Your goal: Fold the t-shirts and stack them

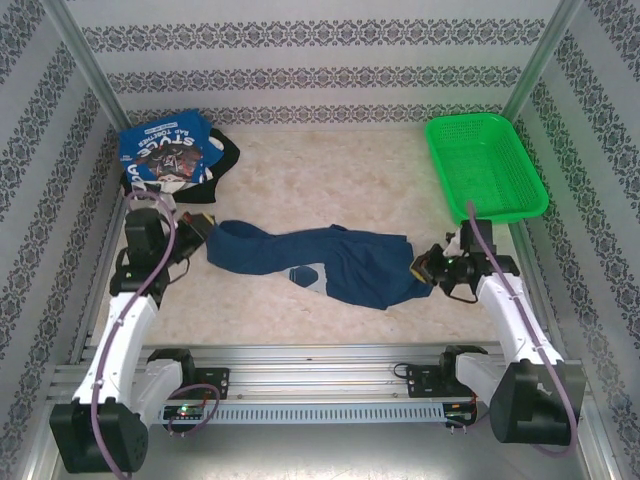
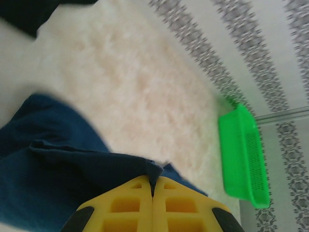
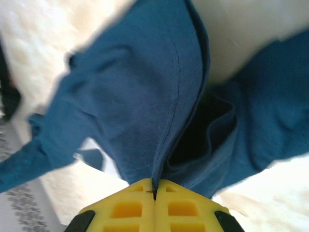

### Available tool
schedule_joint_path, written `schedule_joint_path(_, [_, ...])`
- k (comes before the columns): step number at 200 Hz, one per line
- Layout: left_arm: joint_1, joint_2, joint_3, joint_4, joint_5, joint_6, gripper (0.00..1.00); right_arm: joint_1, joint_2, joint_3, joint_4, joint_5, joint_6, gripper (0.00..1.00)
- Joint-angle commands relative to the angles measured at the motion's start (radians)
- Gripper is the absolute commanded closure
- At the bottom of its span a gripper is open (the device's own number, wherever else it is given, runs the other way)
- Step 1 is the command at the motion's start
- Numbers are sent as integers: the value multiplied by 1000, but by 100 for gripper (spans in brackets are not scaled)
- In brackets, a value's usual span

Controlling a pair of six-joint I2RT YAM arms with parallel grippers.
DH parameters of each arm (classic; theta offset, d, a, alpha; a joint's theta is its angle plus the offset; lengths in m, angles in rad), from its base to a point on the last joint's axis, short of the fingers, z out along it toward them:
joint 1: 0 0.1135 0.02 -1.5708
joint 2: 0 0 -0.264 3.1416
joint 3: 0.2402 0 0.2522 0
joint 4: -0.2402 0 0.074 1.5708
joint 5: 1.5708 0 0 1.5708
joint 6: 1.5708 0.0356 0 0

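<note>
Two grippers held one navy tee [image 1: 350,262] between them. We saw the left gripper [image 2: 152,180] clamped shut on its 9 o'clock end and the right gripper [image 3: 154,182] clamped shut on its 3 o'clock end, with cloth bunched right at the fingertips. The tee lay across the mid-table [image 1: 330,170]. At 11 o'clock the blue tee [image 1: 160,150] lay over the black tee [image 1: 226,158].

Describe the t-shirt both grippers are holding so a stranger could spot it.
On the table's near half, between the arms, a blue t-shirt lies stretched sideways. Unlike the piled shirts in the far-left corner, it is unfolded, its ends pinched by the left gripper and right gripper.
</note>
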Motion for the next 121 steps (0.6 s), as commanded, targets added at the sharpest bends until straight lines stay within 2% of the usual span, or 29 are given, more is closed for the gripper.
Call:
schedule_joint_path(1, [-8, -69, -56, -41, -28, -29, 100, 34, 20, -44, -64, 107, -28, 100])
schedule_joint_path(9, [-7, -72, -79, -44, -27, -36, 100, 40, 35, -52, -74, 113, -32, 92])
schedule_joint_path(20, [-9, -69, -106, -37, -14, -42, 100, 45, 55, -40, -102, 120, -48, 76])
schedule_joint_path(29, [-13, -68, -122, -29, -9, -44, 100, 44, 70, -14, -152, 139, -68, 70])
schedule_joint_path(56, [-17, -82, -141, -13, 3, -20, 100, 33, 64, 103, -269, 160, -91, 61])
schedule_joint_path(83, [-17, -90, -153, 5, 15, -13, 100, 9, 48, 241, -251, 160, -18, 52])
schedule_joint_path(121, [-17, -84, -164, 34, 25, 9, 100, 11, 331, 393, -213, 159, -91, 51])
